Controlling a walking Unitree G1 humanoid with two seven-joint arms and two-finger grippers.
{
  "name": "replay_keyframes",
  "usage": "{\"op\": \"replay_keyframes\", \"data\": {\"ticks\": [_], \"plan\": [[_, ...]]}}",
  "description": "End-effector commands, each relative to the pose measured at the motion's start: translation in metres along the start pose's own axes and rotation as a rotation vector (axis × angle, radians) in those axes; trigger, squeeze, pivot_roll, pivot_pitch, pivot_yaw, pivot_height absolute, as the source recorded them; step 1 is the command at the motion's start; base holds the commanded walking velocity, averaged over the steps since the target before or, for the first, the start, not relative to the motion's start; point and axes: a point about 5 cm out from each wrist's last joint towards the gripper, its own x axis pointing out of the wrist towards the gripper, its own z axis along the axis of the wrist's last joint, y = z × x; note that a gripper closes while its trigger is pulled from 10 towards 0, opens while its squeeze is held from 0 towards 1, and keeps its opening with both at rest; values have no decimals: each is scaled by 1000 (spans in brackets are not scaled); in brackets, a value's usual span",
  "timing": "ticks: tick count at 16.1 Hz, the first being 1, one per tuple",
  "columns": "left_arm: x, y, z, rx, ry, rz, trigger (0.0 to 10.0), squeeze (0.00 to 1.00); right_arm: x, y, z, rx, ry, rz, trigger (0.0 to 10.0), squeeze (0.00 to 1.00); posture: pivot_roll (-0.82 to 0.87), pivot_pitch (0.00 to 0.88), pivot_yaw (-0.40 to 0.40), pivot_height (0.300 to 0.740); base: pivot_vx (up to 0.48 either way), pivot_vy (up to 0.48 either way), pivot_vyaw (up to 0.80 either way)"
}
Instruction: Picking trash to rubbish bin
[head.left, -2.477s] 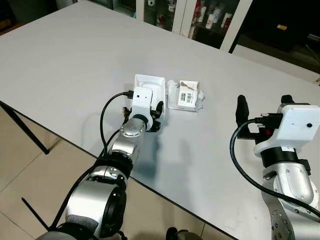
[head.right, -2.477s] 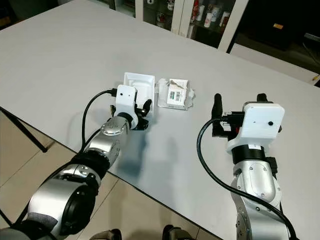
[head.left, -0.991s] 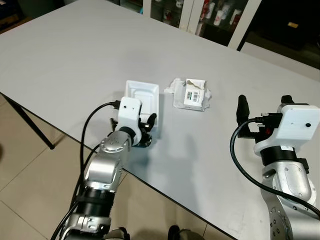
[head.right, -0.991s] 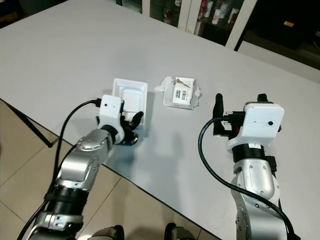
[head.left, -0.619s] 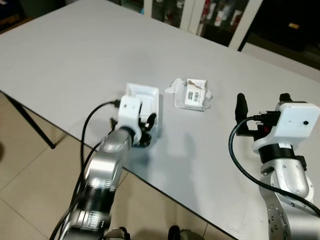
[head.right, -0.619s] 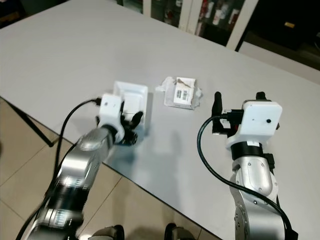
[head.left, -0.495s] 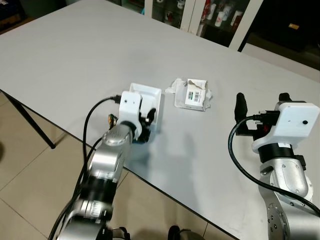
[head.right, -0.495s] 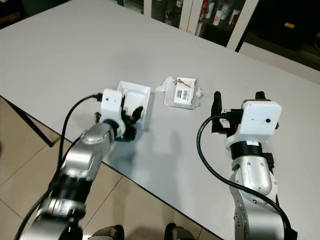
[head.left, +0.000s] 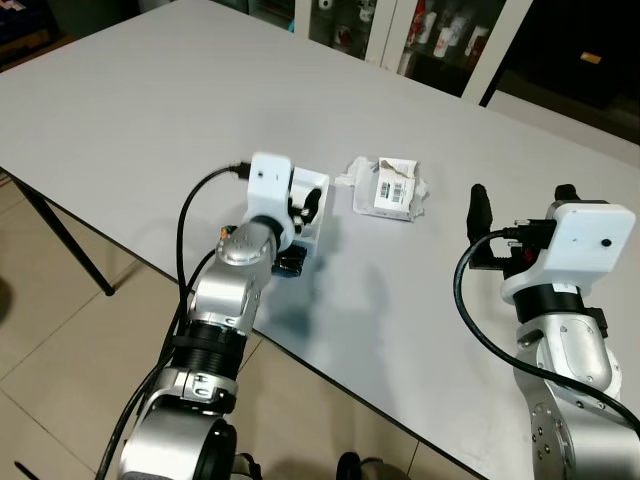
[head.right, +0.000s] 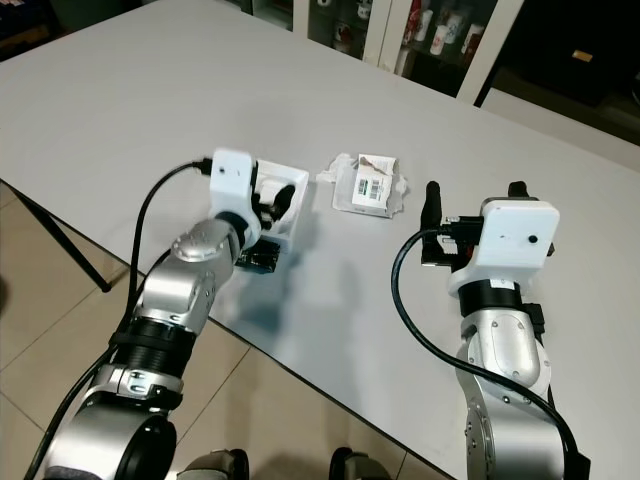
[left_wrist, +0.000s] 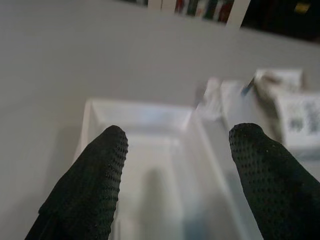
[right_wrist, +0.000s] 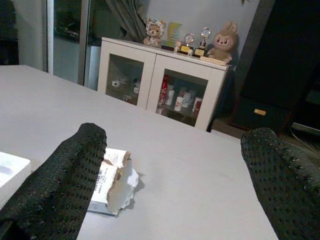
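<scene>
Left gripper (left_wrist: 172, 180), fingers spread wide, straddles the white tray (head.left: 312, 190) on the tabletop (head.left: 150, 110) (torn packet (head.left: 392, 188) beside); right gripper (right_wrist: 175, 175) wide open

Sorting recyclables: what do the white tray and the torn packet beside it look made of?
White tray: seemingly thin moulded plastic, glossy, with a stepped rim. Torn packet: likely cardboard with a printed barcode label and ragged edges, in clear crinkled wrap. Left gripper is open over the tray.
</scene>
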Motion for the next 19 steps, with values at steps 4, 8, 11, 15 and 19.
{"op": "replay_keyframes", "data": {"ticks": [4,8,11,15,19], "plan": [[-17,-1,2,-95,55,50,10000,0,5,4,-4,2,-1,29,10000,0,179,151,-100,740,0,0,0],[-24,-2,3,-367,112,112,10000,0,12,11,-6,4,-4,74,10000,0,211,152,-120,740,0,0,0],[-30,0,0,-406,147,136,10000,0,16,13,-7,-2,-6,94,10000,0,220,159,-133,740,0,0,0],[-32,-4,14,-428,173,115,10000,0,20,24,-14,-23,19,187,10000,0,235,169,-140,740,0,0,0],[-37,-4,10,-402,246,129,10000,0,23,37,-17,-2,50,348,10000,0,252,172,-147,740,0,0,0]]}}
